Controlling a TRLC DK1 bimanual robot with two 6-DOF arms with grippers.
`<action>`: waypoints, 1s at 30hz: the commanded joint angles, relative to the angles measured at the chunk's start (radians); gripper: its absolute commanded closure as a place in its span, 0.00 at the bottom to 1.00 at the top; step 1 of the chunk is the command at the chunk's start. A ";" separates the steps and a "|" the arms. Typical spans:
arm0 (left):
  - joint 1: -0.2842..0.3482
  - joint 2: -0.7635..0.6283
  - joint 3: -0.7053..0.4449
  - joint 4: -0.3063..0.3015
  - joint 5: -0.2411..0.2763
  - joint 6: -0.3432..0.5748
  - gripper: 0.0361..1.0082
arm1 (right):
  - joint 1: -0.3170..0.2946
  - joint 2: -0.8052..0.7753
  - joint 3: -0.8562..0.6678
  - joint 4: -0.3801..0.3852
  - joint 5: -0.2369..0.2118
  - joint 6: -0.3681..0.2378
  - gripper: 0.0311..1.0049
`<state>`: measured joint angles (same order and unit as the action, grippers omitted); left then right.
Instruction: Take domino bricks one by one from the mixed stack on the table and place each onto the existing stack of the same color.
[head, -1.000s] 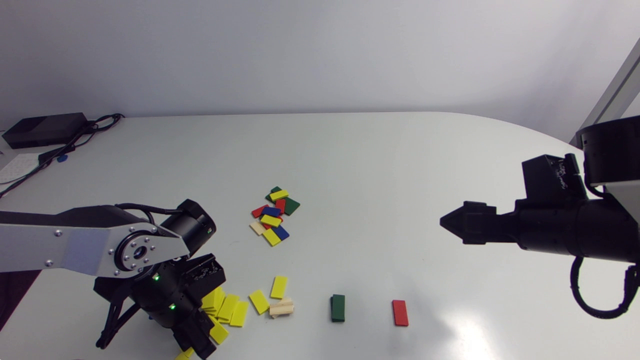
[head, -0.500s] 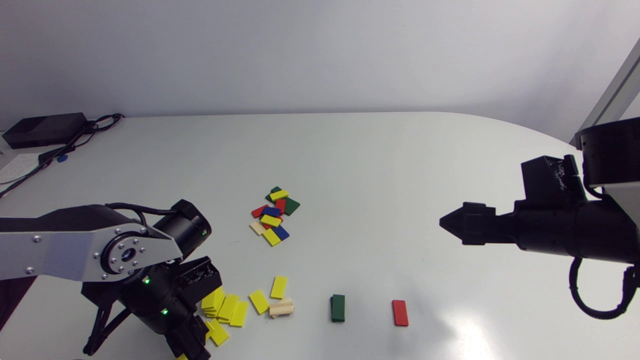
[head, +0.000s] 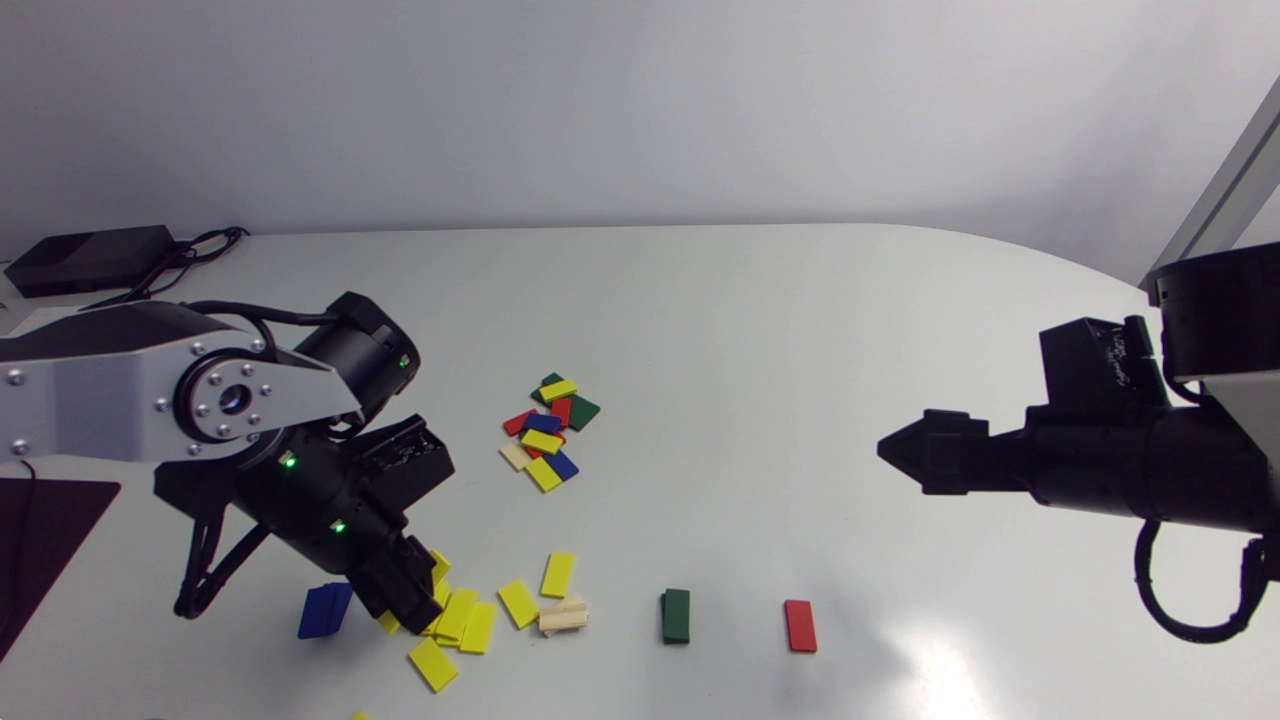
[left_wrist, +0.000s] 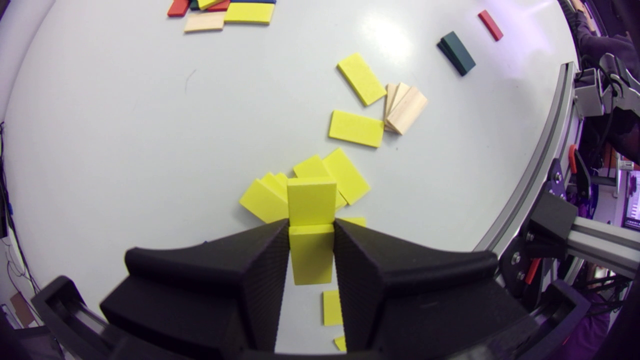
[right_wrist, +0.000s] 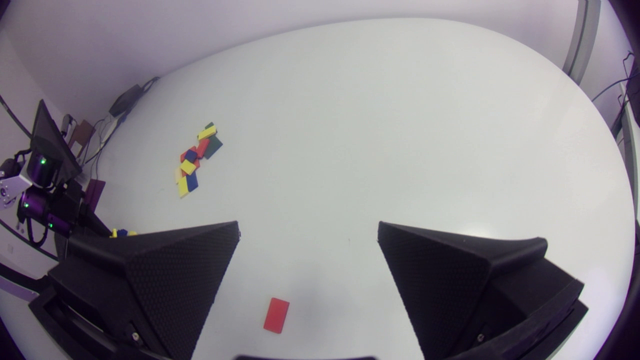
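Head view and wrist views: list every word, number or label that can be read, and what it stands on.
On the right arm's matte black wrist housing: white print, too small and blurred to read.
On the flat yellow wooden domino brick in the left gripper: none.
On the mixed pile of coloured domino bricks: none seen.

Close in: left claw clamped on a yellow brick, a finger against each side. Under and just ahead, a loose yellow heap on the counter. Farther ahead: two separate yellow pieces, pale wood stack, green stack, red brick.
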<state>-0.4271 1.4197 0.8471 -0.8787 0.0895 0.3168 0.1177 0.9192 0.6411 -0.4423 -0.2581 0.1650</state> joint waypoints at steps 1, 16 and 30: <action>0.007 0.071 0.035 -0.008 -0.011 -0.008 0.80 | 0.003 -0.003 -0.026 0.005 0.003 0.013 0.03; -0.058 0.228 0.102 0.034 -0.014 -0.036 0.79 | 0.003 0.021 -0.032 0.017 0.006 0.008 0.03; -0.053 0.262 0.098 0.037 0.001 -0.061 0.77 | 0.007 0.023 -0.035 0.028 0.008 0.010 0.03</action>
<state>-0.4828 1.6703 0.9298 -0.8448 0.0795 0.2863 0.1177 0.9268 0.6361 -0.4236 -0.2550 0.1650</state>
